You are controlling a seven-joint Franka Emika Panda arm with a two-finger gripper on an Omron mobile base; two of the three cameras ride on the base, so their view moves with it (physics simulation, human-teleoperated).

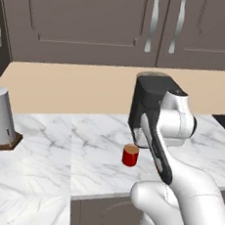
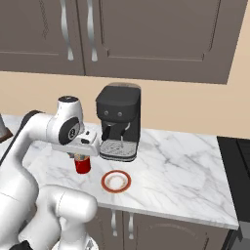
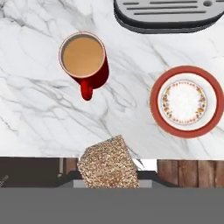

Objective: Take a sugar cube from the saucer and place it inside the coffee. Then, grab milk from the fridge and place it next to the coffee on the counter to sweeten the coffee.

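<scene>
In the hand view, my gripper (image 3: 107, 177) is shut on the sugar cube (image 3: 107, 161), a speckled beige block between the fingertips. The coffee (image 3: 83, 57), a red cup of light brown liquid, stands on the counter (image 3: 35, 113) ahead and slightly left of the cube. The saucer (image 3: 186, 101), red-rimmed with a white centre, lies bare to the right. In the right base view my hand hovers well above and short of the coffee (image 2: 83, 166), with the saucer (image 2: 116, 181) to its right. The left base view has the coffee (image 1: 130, 155) beside my forearm.
A black coffee machine (image 2: 118, 122) stands right behind the cup and saucer; its drip tray (image 3: 170, 15) shows in the hand view. A paper towel roll (image 1: 1, 117) stands far left. A dark stovetop (image 2: 239, 161) borders the counter's right end. Wall cabinets hang overhead.
</scene>
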